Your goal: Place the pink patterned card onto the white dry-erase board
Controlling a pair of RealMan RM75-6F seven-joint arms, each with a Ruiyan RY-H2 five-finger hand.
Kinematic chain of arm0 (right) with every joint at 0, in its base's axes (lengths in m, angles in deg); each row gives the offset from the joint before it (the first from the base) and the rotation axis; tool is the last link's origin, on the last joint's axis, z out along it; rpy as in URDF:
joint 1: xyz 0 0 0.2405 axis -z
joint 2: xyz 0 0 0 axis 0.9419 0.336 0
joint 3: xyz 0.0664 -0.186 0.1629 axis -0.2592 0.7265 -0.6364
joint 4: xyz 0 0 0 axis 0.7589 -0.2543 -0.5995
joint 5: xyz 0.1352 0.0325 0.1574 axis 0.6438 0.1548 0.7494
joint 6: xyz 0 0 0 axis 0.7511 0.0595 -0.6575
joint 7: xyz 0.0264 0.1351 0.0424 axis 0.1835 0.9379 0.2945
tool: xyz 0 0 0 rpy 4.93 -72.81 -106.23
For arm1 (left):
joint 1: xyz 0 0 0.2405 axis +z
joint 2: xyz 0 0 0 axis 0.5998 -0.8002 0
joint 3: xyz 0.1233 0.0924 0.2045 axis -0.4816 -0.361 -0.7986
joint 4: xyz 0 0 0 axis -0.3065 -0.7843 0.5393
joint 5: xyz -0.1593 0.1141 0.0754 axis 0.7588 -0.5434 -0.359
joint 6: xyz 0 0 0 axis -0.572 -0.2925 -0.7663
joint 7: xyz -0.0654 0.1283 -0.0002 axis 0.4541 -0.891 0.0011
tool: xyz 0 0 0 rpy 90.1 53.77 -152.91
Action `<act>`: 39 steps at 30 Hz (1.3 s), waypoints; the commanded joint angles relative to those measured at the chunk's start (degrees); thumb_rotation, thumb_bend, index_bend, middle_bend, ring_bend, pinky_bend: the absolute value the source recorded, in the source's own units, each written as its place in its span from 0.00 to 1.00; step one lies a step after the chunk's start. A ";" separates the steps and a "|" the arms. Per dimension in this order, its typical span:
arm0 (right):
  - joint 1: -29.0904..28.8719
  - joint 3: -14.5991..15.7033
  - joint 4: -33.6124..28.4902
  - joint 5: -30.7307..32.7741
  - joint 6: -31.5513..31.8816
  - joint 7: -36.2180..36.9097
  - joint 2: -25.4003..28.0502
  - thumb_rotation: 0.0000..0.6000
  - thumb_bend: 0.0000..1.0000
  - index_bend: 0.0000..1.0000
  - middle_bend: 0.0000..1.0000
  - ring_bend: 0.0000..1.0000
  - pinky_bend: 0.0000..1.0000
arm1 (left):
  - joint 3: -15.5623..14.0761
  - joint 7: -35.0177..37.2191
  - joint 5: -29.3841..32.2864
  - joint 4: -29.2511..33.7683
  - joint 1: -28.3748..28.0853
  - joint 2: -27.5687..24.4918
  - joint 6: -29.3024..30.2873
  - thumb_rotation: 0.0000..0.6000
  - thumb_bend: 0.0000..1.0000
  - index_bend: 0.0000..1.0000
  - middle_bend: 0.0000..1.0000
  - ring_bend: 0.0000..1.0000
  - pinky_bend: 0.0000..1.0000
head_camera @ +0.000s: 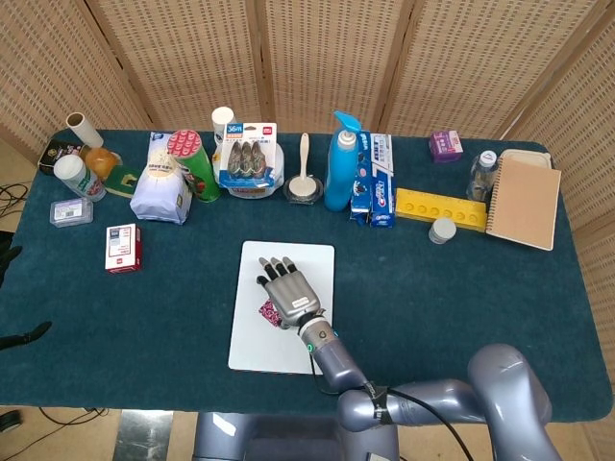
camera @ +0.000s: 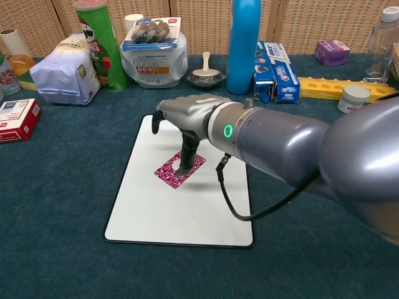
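The right hand (camera: 185,118), fingers spread, has a fingertip at the small white disc on the pink patterned card (camera: 179,169) lying on the white dry-erase board (camera: 181,212).

— Light, as I see it: bright, even, from overhead; both views sharp, shadows faint on the tabletop (head_camera: 144,317).

— Glare?

— Soft sheen on the grey arm (camera: 293,146); dry-erase board (camera: 187,212) near white, unclipped. Chest view bulges the close arm, slightly soft at the right edge.
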 commanded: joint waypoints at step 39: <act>43.98 19.54 6.00 -53.15 36.28 50.96 35.47 0.90 0.00 0.10 0.00 0.00 0.00 | -1.64 -12.87 -5.38 0.86 4.97 6.68 10.60 1.00 0.12 0.00 0.00 0.00 0.05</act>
